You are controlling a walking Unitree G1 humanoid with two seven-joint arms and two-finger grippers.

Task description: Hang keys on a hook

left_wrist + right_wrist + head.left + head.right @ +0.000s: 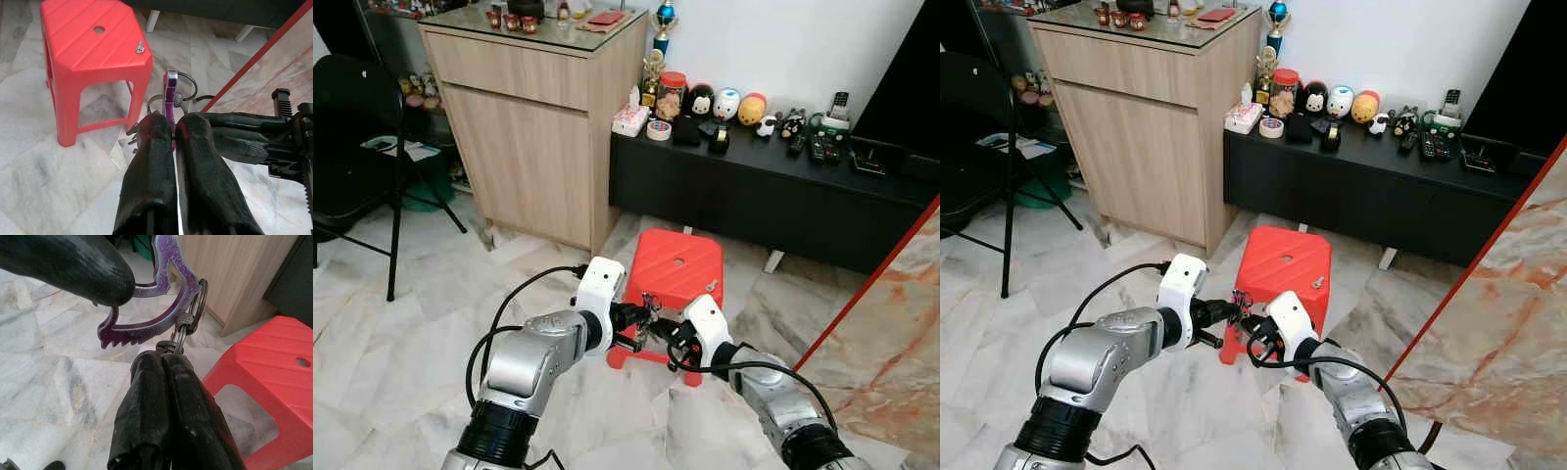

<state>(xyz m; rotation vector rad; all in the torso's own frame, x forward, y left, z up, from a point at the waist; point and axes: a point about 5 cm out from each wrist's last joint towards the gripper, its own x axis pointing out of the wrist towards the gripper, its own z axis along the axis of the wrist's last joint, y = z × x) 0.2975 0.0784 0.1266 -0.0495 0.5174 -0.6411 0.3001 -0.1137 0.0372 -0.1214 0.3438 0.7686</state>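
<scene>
— Marble floor (pixel 401 333), pale with grey veins, runs across the whole room. What stands on it?

— A red plastic stool (pixel 677 266) right ahead of the robot, with a round hole in its seat and a small metal bit (pixel 140 47) lying near one corner. Behind it a low black cabinet (pixel 754 201) lines the white wall, its top crowded with small figurines, a roll of tape (pixel 658 130), a tissue box (pixel 630 119) and remote controls (pixel 820 149).

— And to the left?

— A tall light-wood cupboard (pixel 524 147) with a glass top, and farther left a black folding chair (pixel 357 137). At the right edge a marble-patterned panel (pixel 891 323) leans in, edged with a red strip.

— Where are the keys?

— Up in the air between the two arms, just in front of the stool. The bunch hangs from a purple metal carabiner (pixel 151 316) with a toothed edge and a dark ring (pixel 198 303) threaded through it.

— Who has it?

— Both. The left gripper (pixel 168 129) is clamped on the purple carabiner, its fingers pressed together around it. The right gripper (pixel 164 360) is pinched tight on the ring end of the keys (pixel 647 311), fingers close together. The two grippers almost touch.
</scene>
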